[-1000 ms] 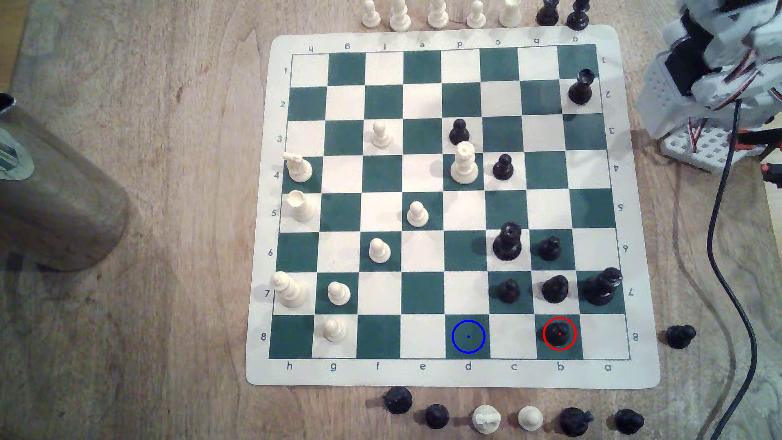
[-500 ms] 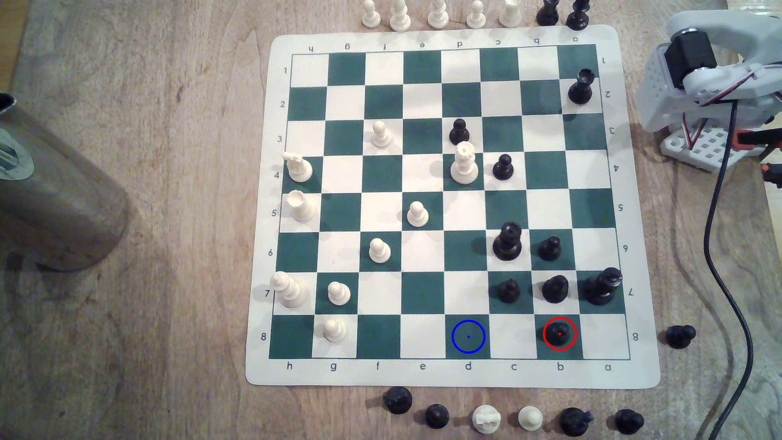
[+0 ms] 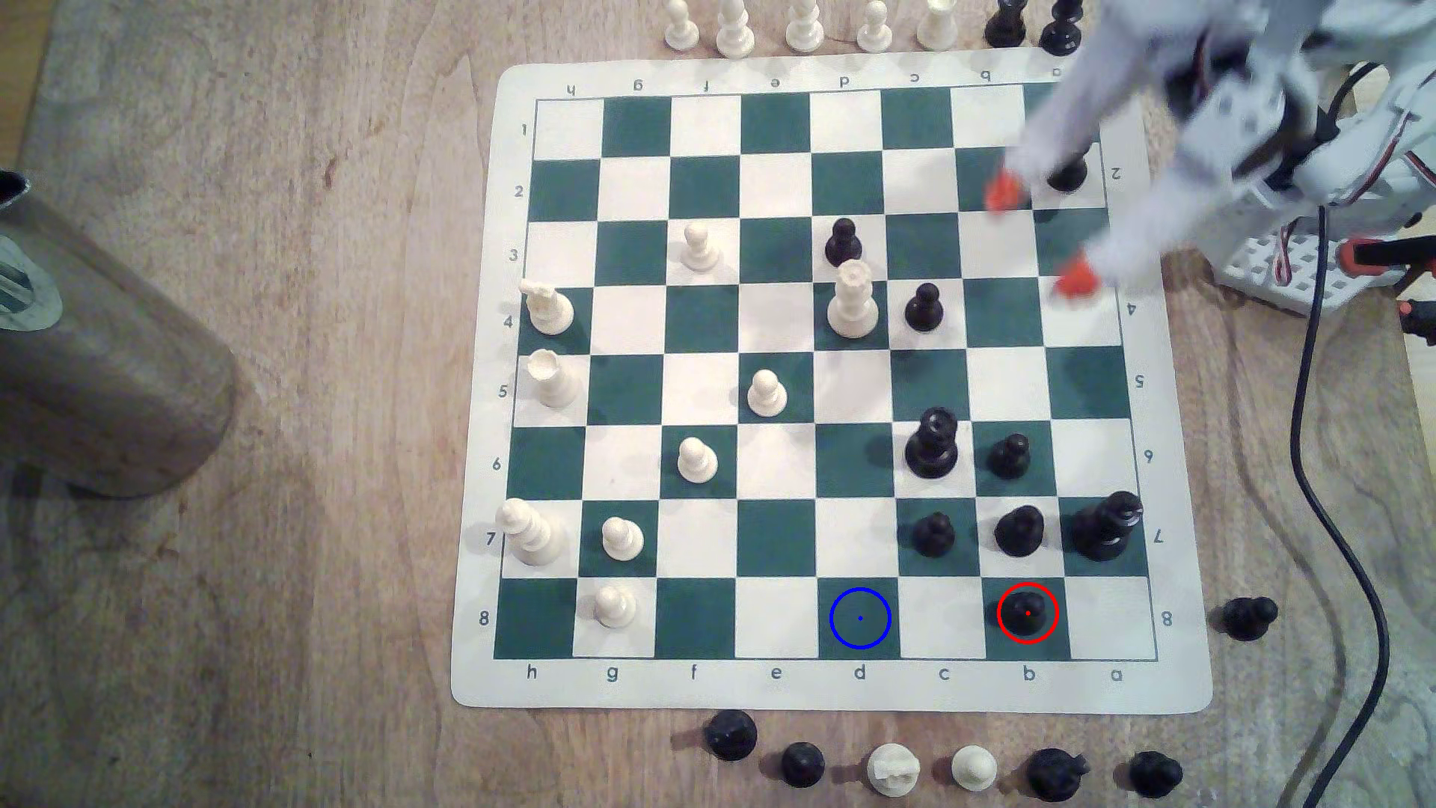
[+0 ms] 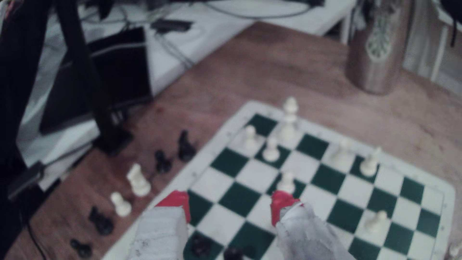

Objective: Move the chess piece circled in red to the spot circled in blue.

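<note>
Exterior view, black pieces (image 3: 1019, 531) crowd pawn (image 3: 1027, 613)

place: home desk or hobby room | cues: wooden tabletop (image 3: 233, 621); loose cables (image 4: 172, 47); steel tumbler (image 4: 375, 50)

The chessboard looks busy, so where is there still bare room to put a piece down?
Row 8 is open between the white pawn and the black pawn circled in red, including the spot circled in blue. Rows 1 and 2 are mostly bare beyond the open gripper. Black pieces crowd rows 6 and 7 near the black queen.
</note>
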Tool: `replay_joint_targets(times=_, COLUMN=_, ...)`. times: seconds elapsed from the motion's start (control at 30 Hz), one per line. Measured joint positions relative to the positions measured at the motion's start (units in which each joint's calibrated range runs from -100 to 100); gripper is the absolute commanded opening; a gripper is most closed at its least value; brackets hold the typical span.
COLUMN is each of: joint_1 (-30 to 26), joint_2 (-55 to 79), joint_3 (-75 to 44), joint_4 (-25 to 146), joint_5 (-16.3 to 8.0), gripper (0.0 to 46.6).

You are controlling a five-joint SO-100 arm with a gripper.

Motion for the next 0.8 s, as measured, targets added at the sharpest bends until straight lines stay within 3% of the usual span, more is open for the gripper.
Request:
replay_joint_targets(times=0.1, joint_1=-5.24, joint_2=5.87, joint_3=-2.53, joint_4=3.90, joint_5=-0.20, gripper=17.3)
replay_joint_targets(times=0.2, joint_1=-8.70, joint_2=11.31, joint_3=-3.71, joint_4=5.66, joint_5=-1.17, gripper=12.0)
replay_joint_targets(times=0.37, joint_1=-15.49, joint_2=23.21, joint_3=-10.30, joint_4=5.90, joint_5=-2.64, gripper=11.5)
replay_joint_targets(times=0.8, joint_1=-20.50, joint_2=47.42, joint_3=-18.62, joint_4=0.08, joint_5=-4.49, gripper=11.0)
